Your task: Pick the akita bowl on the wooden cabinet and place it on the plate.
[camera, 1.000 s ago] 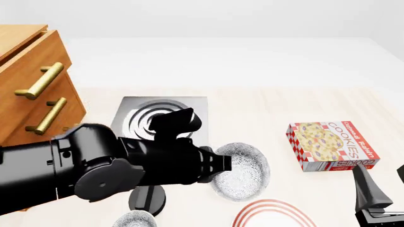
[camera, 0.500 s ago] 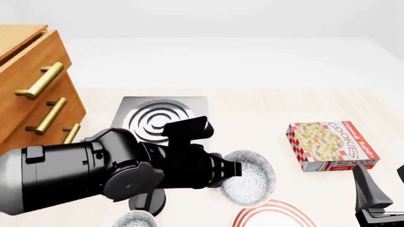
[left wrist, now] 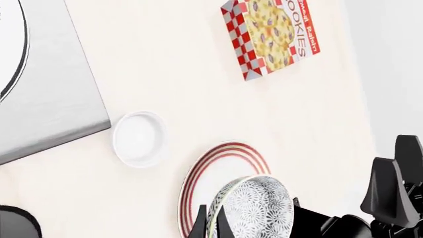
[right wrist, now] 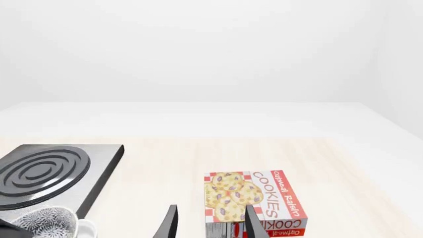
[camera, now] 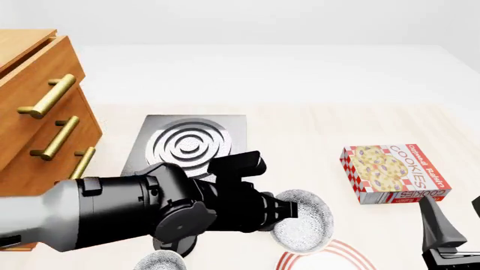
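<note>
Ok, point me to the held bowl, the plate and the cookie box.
bowl (camera: 304,225), front view, speckled inside.
plate (left wrist: 225,159), left wrist view, red-ringed rim.
cookie box (camera: 392,172), front view, top face.

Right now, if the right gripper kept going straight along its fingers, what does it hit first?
Most likely the cookies box: in the right wrist view it sits directly ahead of the open right gripper. Depth is unclear, so it might pass just over the box.

Pale matt wood-grain worktop (camera: 300,129), orange-brown wooden cabinet (camera: 34,107) with brass handles, brushed-metal stove slab (camera: 188,140), printed card cookie box (camera: 394,173), glazed speckled akita bowl (camera: 304,219), matt black left tool (left wrist: 210,225).
</note>
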`<state>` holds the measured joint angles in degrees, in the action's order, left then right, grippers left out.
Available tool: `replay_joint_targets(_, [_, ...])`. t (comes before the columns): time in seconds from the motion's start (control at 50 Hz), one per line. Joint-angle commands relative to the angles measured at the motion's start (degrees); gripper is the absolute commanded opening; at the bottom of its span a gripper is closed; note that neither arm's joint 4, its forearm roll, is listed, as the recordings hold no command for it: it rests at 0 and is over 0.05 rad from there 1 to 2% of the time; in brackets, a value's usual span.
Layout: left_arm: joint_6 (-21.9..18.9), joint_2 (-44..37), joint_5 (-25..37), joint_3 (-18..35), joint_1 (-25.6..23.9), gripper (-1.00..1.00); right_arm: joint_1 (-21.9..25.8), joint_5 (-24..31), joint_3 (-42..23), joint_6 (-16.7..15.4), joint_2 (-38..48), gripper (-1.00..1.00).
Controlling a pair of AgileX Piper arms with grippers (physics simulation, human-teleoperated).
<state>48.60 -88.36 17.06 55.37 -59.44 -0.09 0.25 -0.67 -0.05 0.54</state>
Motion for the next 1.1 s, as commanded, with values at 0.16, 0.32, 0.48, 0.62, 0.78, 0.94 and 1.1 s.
replay_joint_targets(0.16, [1.3, -4.1, -1.7, 1.3, -1.6, -1.0, 0.0, 0.0, 0.0, 0.0, 0.0, 1.0])
replay_joint_targets(0.32, [1.7, -5.2, -2.1, 1.7, -2.2, -1.0, 0.0, 0.0, 0.0, -0.1, 0.0, 1.0])
replay_joint_targets(0.48, [2.5, -6.5, -3.2, 1.5, -2.4, -1.0, 0.0, 0.1, 0.0, 0.0, -0.2, 1.0])
replay_joint_targets(0.62, [3.0, -7.5, -3.9, 1.5, -2.8, -1.0, 0.0, 0.2, 0.0, 0.0, -0.2, 1.0])
replay_joint_targets(0.78, [3.4, -8.9, -4.4, 1.8, -3.5, -1.0, 0.0, 0.1, 0.1, 0.0, -0.3, 1.0])
replay_joint_targets(0.94, [3.8, -10.2, -4.7, 2.4, -4.1, -1.0, 0.0, 0.3, 0.0, 0.0, -0.3, 1.0])
replay_joint_targets(1.1, [4.0, -11.2, -4.8, 3.1, -4.3, -1.0, 0.0, 0.2, 0.1, 0.0, -0.3, 1.0])
